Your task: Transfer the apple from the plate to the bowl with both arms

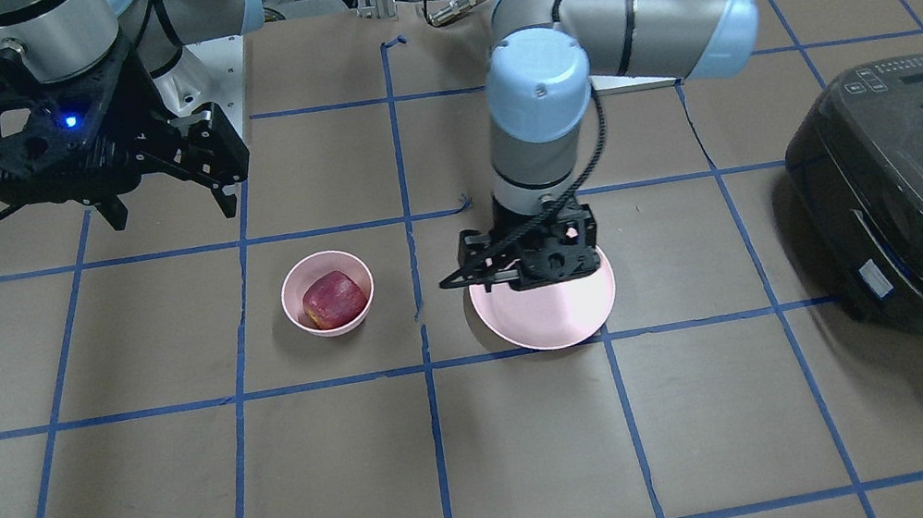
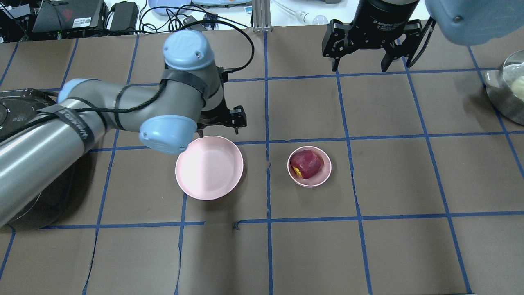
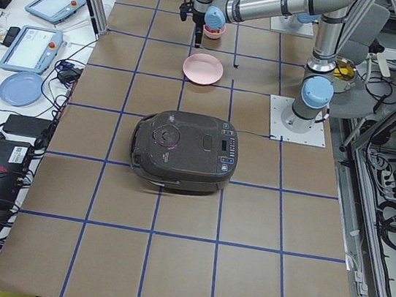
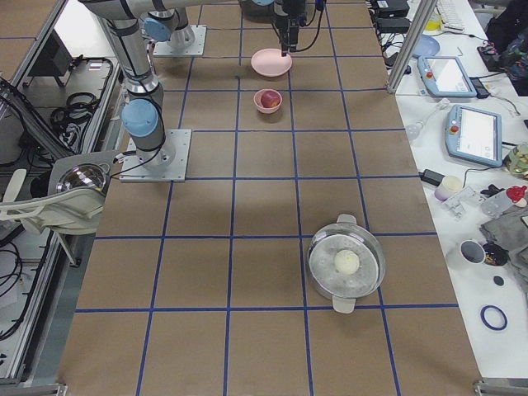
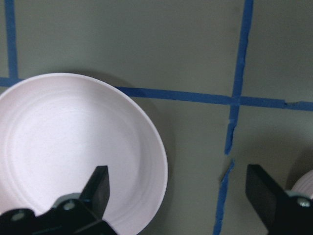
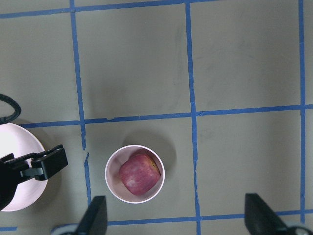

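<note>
Apple (image 2: 306,164) sits in the bowl (image 2: 310,185), on the desk near the plate (image 2: 209,168), which is bare. So the xfer looks done, imo. L gripper (image 5: 177,183) hangs low by the plate's edge, jaws wide apart, nothing btwn them. R gripper (image 6: 176,215) is raised well clear of the bowl, also spread wide & empty. Next I'd lift the L arm straight up w/o clipping the plate, then park both arms.
</note>
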Robot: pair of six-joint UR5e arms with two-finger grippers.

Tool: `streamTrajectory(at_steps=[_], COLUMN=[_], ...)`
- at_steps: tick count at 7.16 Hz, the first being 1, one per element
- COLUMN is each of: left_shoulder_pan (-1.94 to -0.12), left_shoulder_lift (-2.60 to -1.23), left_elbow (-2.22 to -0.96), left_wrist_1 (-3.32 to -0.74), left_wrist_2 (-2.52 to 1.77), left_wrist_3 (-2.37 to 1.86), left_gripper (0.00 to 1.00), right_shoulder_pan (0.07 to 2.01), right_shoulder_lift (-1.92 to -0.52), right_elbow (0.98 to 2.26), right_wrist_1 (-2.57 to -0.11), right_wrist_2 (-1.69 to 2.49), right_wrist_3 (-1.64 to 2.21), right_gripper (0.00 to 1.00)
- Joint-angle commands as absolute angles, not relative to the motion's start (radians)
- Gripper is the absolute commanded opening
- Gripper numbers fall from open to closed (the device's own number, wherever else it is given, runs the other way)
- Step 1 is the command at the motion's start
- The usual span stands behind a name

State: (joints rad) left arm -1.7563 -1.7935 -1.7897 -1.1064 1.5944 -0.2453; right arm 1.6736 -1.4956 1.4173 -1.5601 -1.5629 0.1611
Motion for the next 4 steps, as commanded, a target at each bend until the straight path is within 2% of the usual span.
streamTrajectory(at_steps=[1, 4], left_shoulder_pan=[-1.573, -1.555], left_shoulder_lift=[-1.666, -1.559], left_elbow=[-1.769, -1.593], left_wrist_1=[-1.233, -1.51], left_wrist_2=[1.606, 1.595], left_wrist_3=[-0.006, -0.001], left_gripper=[1.0, 1.0], right_shoulder_pan=[1.674, 1.675], right_shoulder_lift=[-1.496, -1.496], right_elbow=[1.417, 1.417], right_wrist_1=[-1.559, -1.559], right_wrist_2=[-1.566, -1.572], right_wrist_3=[0.161, 0.161], right_gripper=[1.0, 1.0])
